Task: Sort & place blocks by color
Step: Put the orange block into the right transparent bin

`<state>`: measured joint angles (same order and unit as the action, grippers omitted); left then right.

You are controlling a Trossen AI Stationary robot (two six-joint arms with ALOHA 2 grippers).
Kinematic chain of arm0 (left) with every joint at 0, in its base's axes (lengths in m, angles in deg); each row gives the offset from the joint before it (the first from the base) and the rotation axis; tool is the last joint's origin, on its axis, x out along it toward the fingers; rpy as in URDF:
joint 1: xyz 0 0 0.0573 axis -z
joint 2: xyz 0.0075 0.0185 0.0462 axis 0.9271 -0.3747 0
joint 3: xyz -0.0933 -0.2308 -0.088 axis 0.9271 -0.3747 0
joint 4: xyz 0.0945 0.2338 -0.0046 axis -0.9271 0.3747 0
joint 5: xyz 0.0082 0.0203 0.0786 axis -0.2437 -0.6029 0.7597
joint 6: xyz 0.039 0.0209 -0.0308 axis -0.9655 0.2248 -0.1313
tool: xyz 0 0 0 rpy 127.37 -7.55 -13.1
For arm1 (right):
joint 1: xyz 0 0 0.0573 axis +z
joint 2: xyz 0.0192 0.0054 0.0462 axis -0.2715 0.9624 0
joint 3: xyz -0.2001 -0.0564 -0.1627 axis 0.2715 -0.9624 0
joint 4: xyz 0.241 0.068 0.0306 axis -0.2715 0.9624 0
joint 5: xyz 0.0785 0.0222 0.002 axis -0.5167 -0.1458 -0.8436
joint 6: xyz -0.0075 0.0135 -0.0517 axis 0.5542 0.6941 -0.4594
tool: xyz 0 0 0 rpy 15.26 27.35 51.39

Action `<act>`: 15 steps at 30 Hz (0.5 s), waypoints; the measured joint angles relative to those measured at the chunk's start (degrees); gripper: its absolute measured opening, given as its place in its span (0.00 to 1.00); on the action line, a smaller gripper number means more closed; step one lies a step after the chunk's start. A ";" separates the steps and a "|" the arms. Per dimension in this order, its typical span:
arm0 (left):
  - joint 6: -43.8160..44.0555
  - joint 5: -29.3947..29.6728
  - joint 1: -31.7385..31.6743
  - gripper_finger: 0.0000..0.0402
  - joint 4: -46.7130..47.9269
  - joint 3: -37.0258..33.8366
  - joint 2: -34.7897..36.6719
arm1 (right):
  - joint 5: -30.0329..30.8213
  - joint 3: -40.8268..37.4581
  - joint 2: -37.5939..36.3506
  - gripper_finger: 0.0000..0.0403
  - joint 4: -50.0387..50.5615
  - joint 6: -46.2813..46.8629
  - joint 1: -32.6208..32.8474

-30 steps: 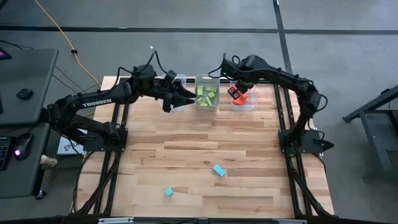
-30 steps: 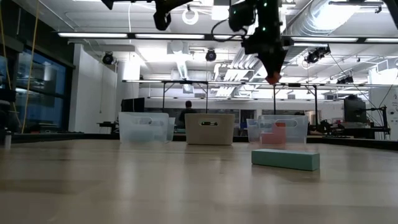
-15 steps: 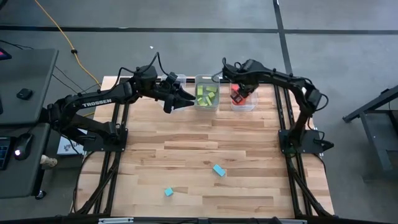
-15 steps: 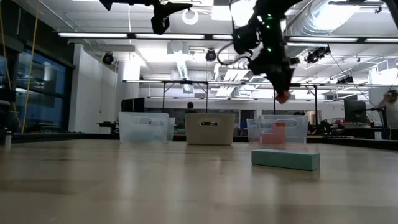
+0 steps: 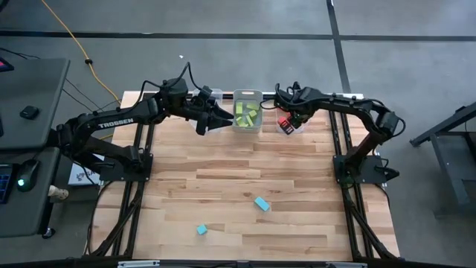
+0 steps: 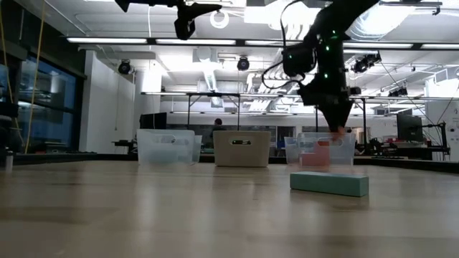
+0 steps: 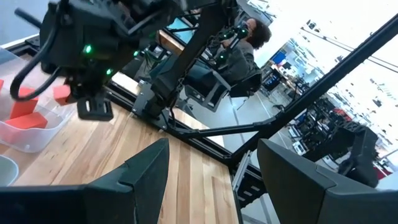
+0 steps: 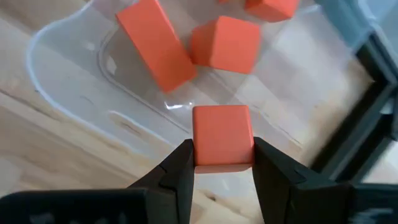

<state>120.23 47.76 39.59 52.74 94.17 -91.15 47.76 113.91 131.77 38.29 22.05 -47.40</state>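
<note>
Right gripper (image 8: 222,163): pinching a red-orange cube (image 8: 222,137) square between its two fingers, poised over the right-hand clear bin (image 8: 68,68)
Bin below: two red-orange blocks (image 8: 225,43) already lie on its floor, a bar and a cube, with a third at the picture's edge
Doing it well: I'd say centre the cube inside the rim, drop low, then part the fingers so it lands flat and doesn't bounce out
Risk: the cube sits near the bin's wall here; let go too soon and it could clip the rim
Left gripper (image 5: 210,118): fingers spread, holding nothing, waiting over the left bin, beside the green bin (image 5: 247,112)
Still to sort: a light blue bar (image 5: 261,203) and a small light blue cube (image 5: 201,230) lie on the table (image 5: 223,171), well apart from the bins
</note>
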 joint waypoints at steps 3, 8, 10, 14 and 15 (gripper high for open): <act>0.11 0.01 0.00 0.55 0.02 0.00 0.00 | 0.04 -3.47 0.02 0.28 -4.57 -0.09 -0.53; 0.98 -0.01 0.09 0.55 0.02 0.00 0.00 | -0.11 -5.31 0.02 0.28 -6.81 -1.02 -2.45; 1.01 -0.02 0.09 0.55 -0.01 0.00 0.00 | -0.19 -5.31 0.02 0.28 -7.26 -1.45 -3.27; 1.01 -0.02 0.09 0.55 0.00 0.00 0.00 | -0.67 -5.31 0.02 0.29 -7.70 -1.60 -4.40; 1.01 -0.02 0.09 0.55 0.00 0.00 0.00 | -0.61 -5.31 0.02 0.32 -7.86 -1.60 -4.41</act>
<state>121.24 47.74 39.68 52.74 94.17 -91.15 47.16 108.60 131.79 30.43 20.45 -51.81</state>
